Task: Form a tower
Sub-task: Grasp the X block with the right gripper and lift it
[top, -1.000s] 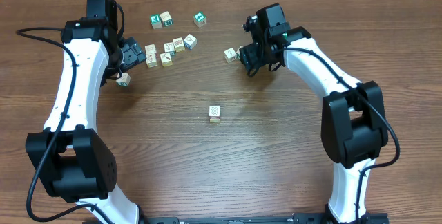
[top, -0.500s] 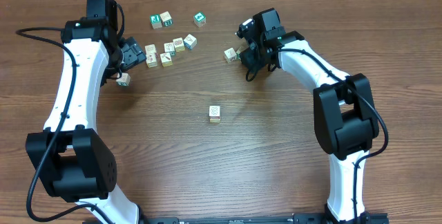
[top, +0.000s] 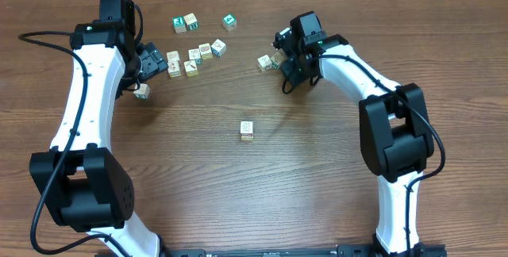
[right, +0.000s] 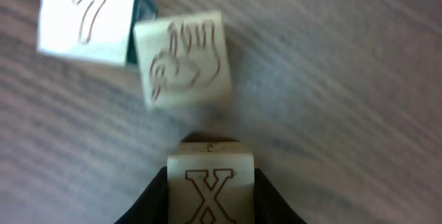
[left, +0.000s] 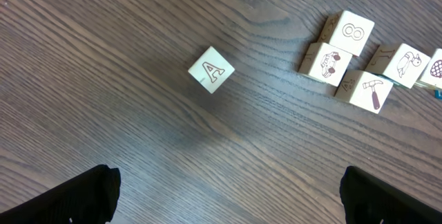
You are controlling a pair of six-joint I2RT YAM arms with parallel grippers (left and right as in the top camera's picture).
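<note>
My right gripper (right: 210, 200) is shut on a cream cube with a red X (right: 210, 186), low over the table at the back right (top: 281, 61). Just ahead of it lie a cube with a 7 (right: 86, 16) and one with a brown drawing (right: 185, 58). A short column of cubes, the tower (top: 247, 130), stands alone mid-table; its height is unclear from above. My left gripper (left: 228, 207) hangs open over bare wood at the back left (top: 151, 63). A cube with an A (left: 211, 70) lies ahead of it, and nothing is between its fingers.
A cluster of loose cubes (top: 194, 57) lies right of the left gripper, also in the left wrist view (left: 359, 61). Three more cubes (top: 190, 22) sit further back, one single cube (top: 142, 90) under the left arm. A cube (top: 264, 62) lies left of the right gripper.
The right gripper has moved slightly down and closed on the X cube. The left arm and the other cubes have not moved.
</note>
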